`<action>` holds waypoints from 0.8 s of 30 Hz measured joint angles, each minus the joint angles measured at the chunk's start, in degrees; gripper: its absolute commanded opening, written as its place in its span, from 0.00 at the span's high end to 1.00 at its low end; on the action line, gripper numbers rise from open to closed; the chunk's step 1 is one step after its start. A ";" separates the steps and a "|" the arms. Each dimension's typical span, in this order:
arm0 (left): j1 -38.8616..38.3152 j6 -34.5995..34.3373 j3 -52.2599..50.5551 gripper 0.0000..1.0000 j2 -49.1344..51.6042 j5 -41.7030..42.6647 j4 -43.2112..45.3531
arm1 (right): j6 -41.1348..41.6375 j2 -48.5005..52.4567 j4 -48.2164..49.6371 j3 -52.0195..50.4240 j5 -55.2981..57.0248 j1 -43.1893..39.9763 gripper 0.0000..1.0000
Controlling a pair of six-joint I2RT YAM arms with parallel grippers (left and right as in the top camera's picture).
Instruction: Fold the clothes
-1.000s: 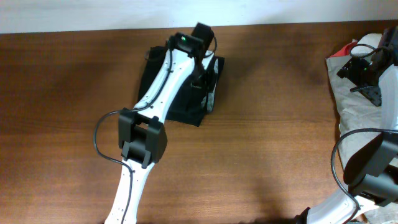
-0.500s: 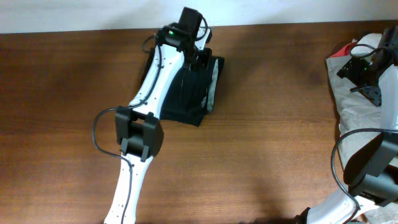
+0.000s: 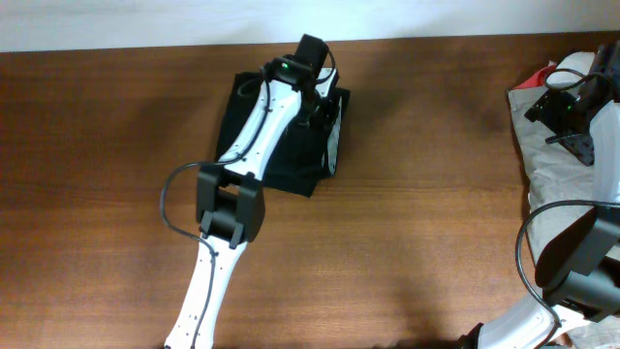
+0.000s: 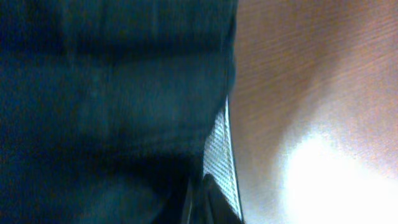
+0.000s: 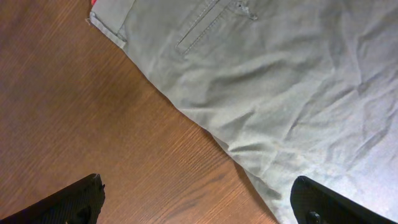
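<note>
Dark brown wood-grain table (image 3: 417,242) fills view; pale wall strip (image 3: 145,21) along far edge; soft shadows, bright glare patch.

The shorts (image 3: 286,155) are lying on the table (image 3: 426,242) toward its far edge, left of centre. The left arm (image 3: 254,136) is reaching from the near edge across them, with the left gripper (image 3: 317,105) over their far right part. A second garment (image 3: 544,155) is lying at the table's right edge, well apart from the shorts, with cloth pieces (image 3: 567,66) behind it. The right gripper (image 5: 196,190) is hanging over that garment's left border.
</note>
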 measured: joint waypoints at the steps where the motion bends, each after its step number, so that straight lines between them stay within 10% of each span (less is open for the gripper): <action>1: 0.07 0.76 0.00 0.80 -2.21 -0.04 -2.78 | 0.00 0.00 -0.04 0.00 0.00 0.00 0.01; 10: 0.37 4.15 2.03 0.73 -21.81 -7.82 -25.57 | -0.04 0.00 0.00 0.00 0.00 0.00 0.01; 24: -6.08 4.33 -22.99 0.86 -9.09 -2.29 -11.43 | -0.02 0.00 0.07 0.00 0.00 0.00 0.01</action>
